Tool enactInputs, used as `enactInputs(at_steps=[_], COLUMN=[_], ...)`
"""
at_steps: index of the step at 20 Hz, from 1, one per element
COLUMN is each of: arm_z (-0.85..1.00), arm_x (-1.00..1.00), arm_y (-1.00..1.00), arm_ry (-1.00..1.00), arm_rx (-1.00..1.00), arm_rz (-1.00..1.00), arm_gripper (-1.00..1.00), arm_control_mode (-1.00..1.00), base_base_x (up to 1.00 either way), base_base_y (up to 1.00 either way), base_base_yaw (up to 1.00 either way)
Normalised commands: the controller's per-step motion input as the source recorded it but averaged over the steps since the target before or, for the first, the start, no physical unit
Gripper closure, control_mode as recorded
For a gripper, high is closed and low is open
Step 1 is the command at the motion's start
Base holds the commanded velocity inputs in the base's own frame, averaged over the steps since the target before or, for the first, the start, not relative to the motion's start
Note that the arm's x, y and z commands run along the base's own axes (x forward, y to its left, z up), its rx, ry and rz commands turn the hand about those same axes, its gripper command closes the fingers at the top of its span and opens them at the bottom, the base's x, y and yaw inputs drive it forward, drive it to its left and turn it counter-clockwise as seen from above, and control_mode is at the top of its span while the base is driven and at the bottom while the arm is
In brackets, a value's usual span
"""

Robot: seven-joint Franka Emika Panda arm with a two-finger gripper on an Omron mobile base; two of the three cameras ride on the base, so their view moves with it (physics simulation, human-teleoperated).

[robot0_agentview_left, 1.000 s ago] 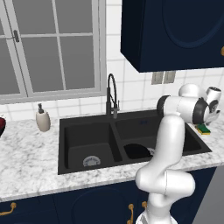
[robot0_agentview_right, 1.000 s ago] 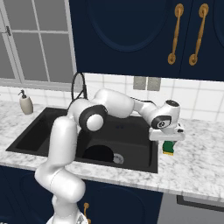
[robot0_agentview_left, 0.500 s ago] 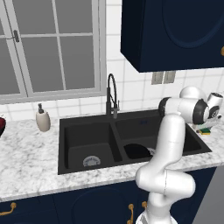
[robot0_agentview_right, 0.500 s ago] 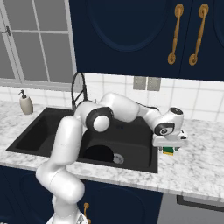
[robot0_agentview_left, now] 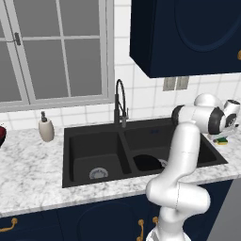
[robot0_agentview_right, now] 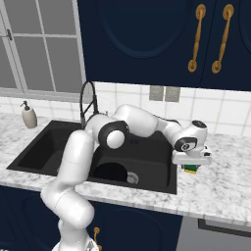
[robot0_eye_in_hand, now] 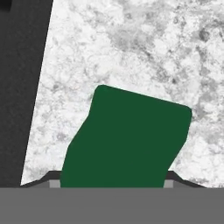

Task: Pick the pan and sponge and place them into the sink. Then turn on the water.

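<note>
The yellow-and-green sponge [robot0_agentview_right: 191,169] lies on the marble counter just right of the sink [robot0_agentview_left: 94,129], its green face up in the hand view [robot0_eye_in_hand: 127,140]. My gripper [robot0_agentview_right: 192,165] is down over it, closed on it, with a fingertip on either side of the sponge and low against the counter. In the left base view the gripper [robot0_agentview_left: 226,135] sits at the far right above the sponge [robot0_agentview_left: 220,140]. The black pan [robot0_agentview_left: 147,163] rests in the right basin, seen also from the right base as the pan [robot0_agentview_right: 110,171]. No stream falls from the faucet [robot0_agentview_left: 120,101].
A soap dispenser [robot0_agentview_left: 45,129] stands on the counter left of the sink, and a dark red bowl [robot0_agentview_left: 1,136] sits at the far left edge. Dark blue wall cabinets [robot0_agentview_right: 147,39] hang above the arm. The sink's right rim [robot0_eye_in_hand: 22,87] runs close beside the sponge.
The hand has moved right and down onto the sponge; the sponge has shifted slightly to the right and the pan has stayed where it was.
</note>
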Motion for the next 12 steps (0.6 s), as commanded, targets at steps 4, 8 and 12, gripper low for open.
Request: enactInputs(at_steps=[4, 8, 12], arm_z=[0.05, 0.20, 0.14], arm_x=[-0.11, -0.38, -0.37], arm_y=[0.56, 1.00, 1.00], arm_ry=[0.00, 0.00, 0.01], arm_rx=[0.00, -0.05, -0.10], arm_rz=[0.09, 0.11, 0.11], arm_gripper=[1.00, 1.00, 1.00], arm_control_mode=[-1.00, -1.00, -1.00], base_base_x=[0.00, 0.00, 0.00], base_base_y=[0.00, 0.00, 0.00], base_base_yaw=[0.00, 0.00, 0.00])
